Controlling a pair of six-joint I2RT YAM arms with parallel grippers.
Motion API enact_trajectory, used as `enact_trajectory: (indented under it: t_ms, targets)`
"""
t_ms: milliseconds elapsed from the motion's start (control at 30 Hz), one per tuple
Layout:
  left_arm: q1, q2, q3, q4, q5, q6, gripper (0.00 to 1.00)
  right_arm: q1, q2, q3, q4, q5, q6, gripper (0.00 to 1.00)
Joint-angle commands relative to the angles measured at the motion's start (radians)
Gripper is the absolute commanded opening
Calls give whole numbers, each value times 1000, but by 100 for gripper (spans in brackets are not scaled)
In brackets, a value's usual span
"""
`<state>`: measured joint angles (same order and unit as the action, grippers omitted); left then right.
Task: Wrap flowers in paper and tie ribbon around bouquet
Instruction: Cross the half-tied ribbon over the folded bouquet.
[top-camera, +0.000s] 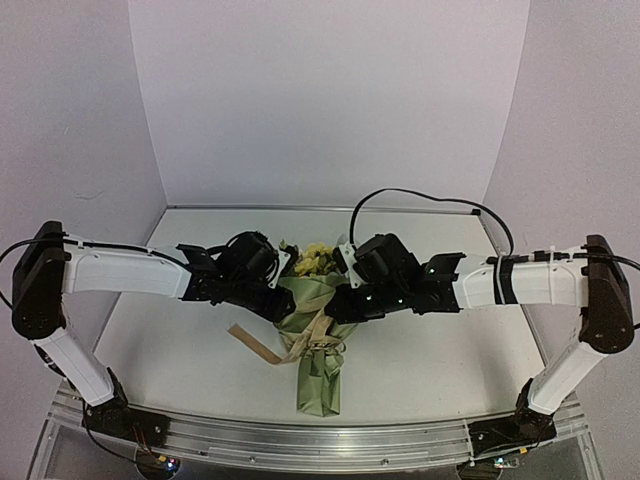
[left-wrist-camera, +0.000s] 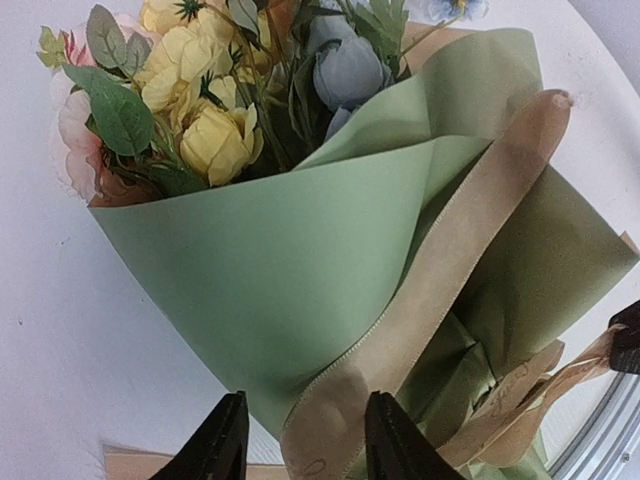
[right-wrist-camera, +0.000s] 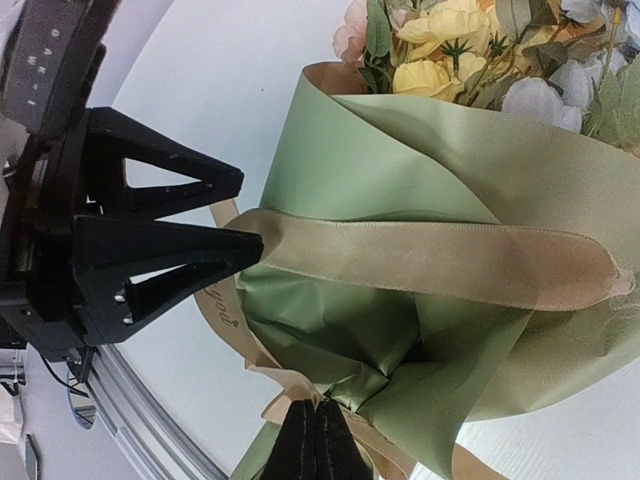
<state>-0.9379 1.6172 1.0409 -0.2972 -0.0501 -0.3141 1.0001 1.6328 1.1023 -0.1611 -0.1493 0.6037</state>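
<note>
The white table (top-camera: 450, 340) carries the bouquet (top-camera: 318, 385), a ribbon (top-camera: 255, 343) end trailing beside it

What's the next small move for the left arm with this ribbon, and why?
Probably close the left pincer on the ribbon. Its jaws stand apart with the ribbon lying between them, unpinched, while the right pincer is shut low by the neck of the bouquet. A grip would let it pull that tail snug.

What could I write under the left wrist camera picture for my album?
Yellow and blue flowers wrapped in green paper, with a tan ribbon passing between the left gripper's open fingers.
</note>
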Motion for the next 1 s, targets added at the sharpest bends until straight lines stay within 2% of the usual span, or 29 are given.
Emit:
enact_trajectory:
  t_ms: [0, 200, 300, 367, 700, 967]
  targets:
    - [-2, 17, 32, 8, 24, -6, 35, 6, 4, 33, 0, 20, 1, 0]
    - [-2, -10, 9, 25, 34, -21, 17, 5, 5, 35, -1, 22, -1, 0]
    - [-2, -42, -17, 42, 28, -34, 5, 6, 10, 38, -1, 21, 1, 0]
    - [1, -68, -47, 68, 24, -49, 2, 6, 10, 40, -1, 24, 2, 0]
    - [47, -291, -314, 301, 84, -259, 0, 5, 28, 70, -18, 25, 6, 0]
    - [54, -359, -529, 535, 97, -562, 5, 7, 63, 122, -37, -6, 5, 0]
